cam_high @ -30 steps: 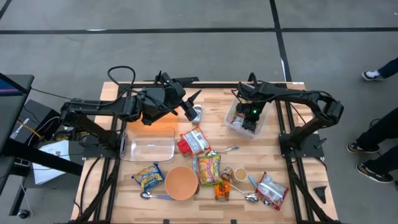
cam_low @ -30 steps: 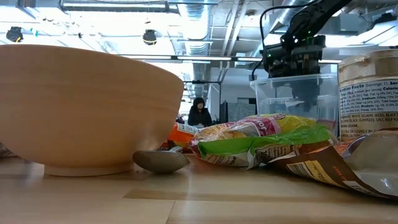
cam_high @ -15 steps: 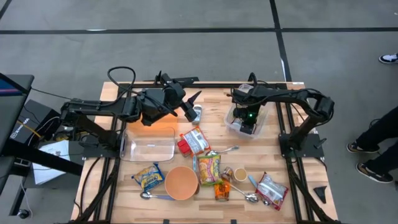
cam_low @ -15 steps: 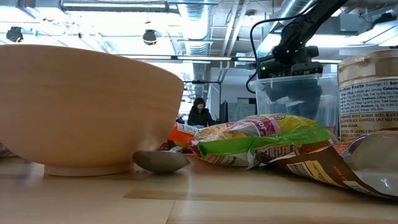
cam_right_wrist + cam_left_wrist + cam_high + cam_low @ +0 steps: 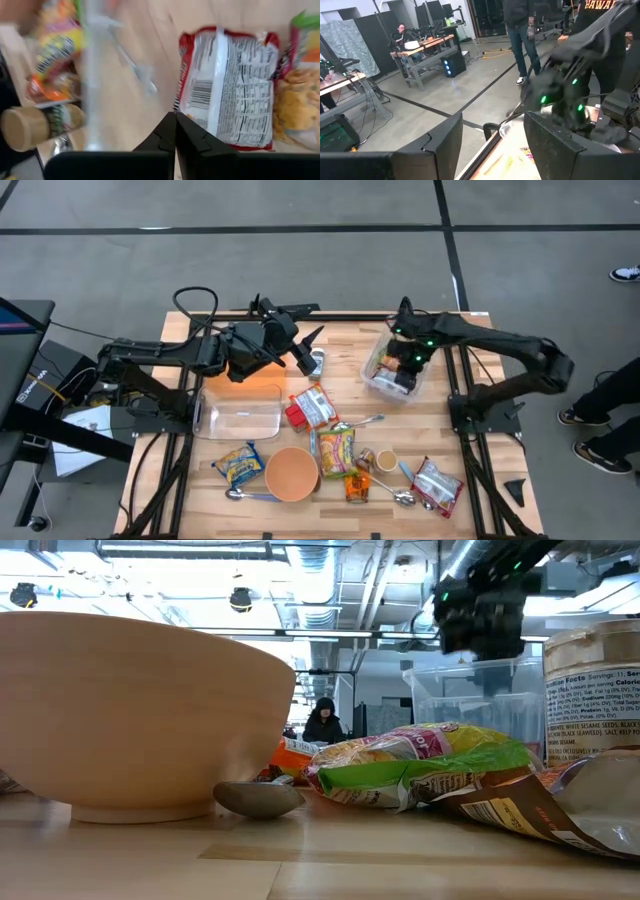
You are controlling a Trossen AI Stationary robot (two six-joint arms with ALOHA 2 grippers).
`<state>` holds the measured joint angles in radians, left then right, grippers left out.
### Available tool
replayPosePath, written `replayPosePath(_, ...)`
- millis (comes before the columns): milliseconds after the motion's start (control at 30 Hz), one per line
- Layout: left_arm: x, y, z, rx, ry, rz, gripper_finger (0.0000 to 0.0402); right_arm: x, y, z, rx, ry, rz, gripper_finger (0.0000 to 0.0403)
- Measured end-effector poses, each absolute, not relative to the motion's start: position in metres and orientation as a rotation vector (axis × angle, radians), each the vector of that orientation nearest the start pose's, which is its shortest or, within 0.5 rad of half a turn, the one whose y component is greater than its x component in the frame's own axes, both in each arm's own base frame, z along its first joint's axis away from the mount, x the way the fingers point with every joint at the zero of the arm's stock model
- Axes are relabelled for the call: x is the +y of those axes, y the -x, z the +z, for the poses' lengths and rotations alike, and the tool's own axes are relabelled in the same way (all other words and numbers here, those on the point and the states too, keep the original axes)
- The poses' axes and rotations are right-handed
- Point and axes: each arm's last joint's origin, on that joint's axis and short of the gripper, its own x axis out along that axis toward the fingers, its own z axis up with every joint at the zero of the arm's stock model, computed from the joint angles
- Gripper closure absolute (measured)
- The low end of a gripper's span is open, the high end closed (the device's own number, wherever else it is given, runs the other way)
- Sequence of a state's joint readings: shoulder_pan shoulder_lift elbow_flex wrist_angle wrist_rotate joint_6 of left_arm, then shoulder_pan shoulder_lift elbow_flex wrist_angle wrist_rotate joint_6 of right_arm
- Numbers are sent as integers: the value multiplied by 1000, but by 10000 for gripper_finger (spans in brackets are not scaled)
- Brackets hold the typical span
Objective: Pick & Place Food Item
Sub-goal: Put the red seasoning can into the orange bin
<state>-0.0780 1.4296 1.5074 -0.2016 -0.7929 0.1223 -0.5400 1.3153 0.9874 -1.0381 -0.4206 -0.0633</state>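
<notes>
My right gripper [image 5: 398, 372] hangs shut over a clear tub [image 5: 380, 380] at the table's far right. In the low view it [image 5: 495, 668] stands at the tub's rim. Its wrist view shows the shut fingers [image 5: 175, 131] above a red-and-white food packet [image 5: 225, 85], which lies in the tub. My left gripper [image 5: 305, 350] waits level above the far middle of the table, open [image 5: 492, 150] with nothing between its fingers.
A second clear tub [image 5: 238, 408] sits at the left. Near the front lie a wooden bowl [image 5: 292, 473], a green-and-yellow bag [image 5: 337, 448], a yellow packet [image 5: 237, 463], a silver packet [image 5: 437, 483], a jar [image 5: 35, 125] and spoons. People stand beyond the table.
My right gripper has risen from inside the clear tub to its rim, staying shut, and has tipped a little. The tub has stayed where it was.
</notes>
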Motion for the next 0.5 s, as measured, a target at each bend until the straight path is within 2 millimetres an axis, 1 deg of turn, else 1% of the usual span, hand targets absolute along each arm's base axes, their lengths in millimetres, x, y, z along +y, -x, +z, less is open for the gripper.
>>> replayPosePath(200, -3, -310, 433, 159, -170, 707, 198, -86, -171, 287, 988, -571, -114, 403)
replayPosePath(400, -3, -311, 433, 161, -176, 706, 198, -62, -146, 330, 651, -554, -109, 403)
replayPosePath(500, -3, -311, 433, 168, -197, 704, 198, -52, -134, 348, 502, -556, -90, 403)
